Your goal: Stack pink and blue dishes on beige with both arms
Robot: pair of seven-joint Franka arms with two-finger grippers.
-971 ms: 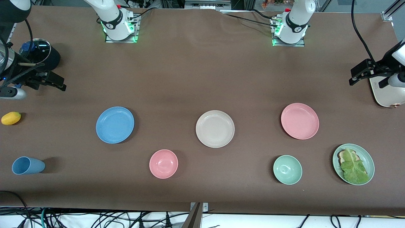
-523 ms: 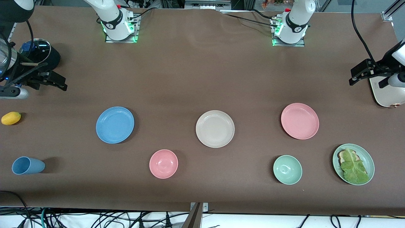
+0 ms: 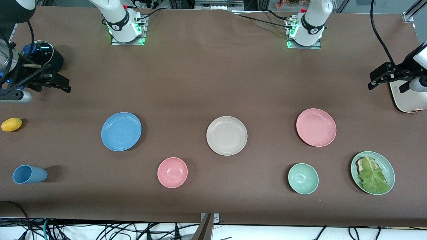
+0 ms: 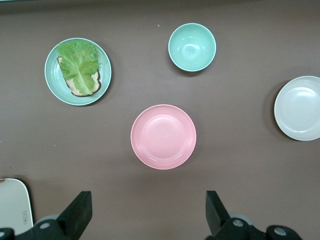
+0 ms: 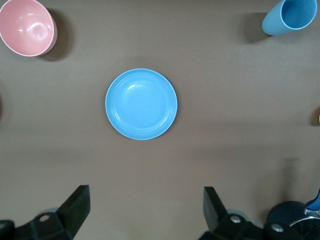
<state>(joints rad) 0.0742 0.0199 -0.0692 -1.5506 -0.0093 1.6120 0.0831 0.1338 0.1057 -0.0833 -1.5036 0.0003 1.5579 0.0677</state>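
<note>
1. Along the desk (image 3: pixel 206 83) edge nearest the front camera stand four containers. At the right arm's end a light blue cup (image 3: pixel 29 174) lies on its side, its round mouth open and nothing showing inside.
2. A small pink bowl (image 3: pixel 172 172), deep and glossy, sits empty beside the middle of that edge.
3. A pale green bowl (image 3: pixel 303 178) of the same rounded shape is empty too.
4. A pale green plate (image 3: pixel 372 172) toward the left arm's end holds a slice of toast (image 4: pixel 80 85) under a crinkled lettuce leaf (image 3: pixel 373 175).
5. Farther from the camera, three flat round matte plates with shallow rims lie in a row, well apart, all empty: the blue plate (image 3: pixel 121 131) toward the right arm's end, the beige plate (image 3: pixel 227 135) in the middle, the pink plate (image 3: pixel 316 127) toward the left arm's end. Nothing is stacked yet.
6. A smooth yellow fruit (image 3: pixel 11 124) lies at the right arm's end edge.
7. The right gripper (image 5: pixel 145 212) hangs over that end of the desk, fingers spread wide and holding nothing; a dark round lidded pot (image 3: pixel 41 56) stands close by.
8. The left gripper (image 4: pixel 149 215) hangs over the left arm's end edge, fingers likewise wide apart and empty, above a cream rounded device (image 3: pixel 405 96).
</note>
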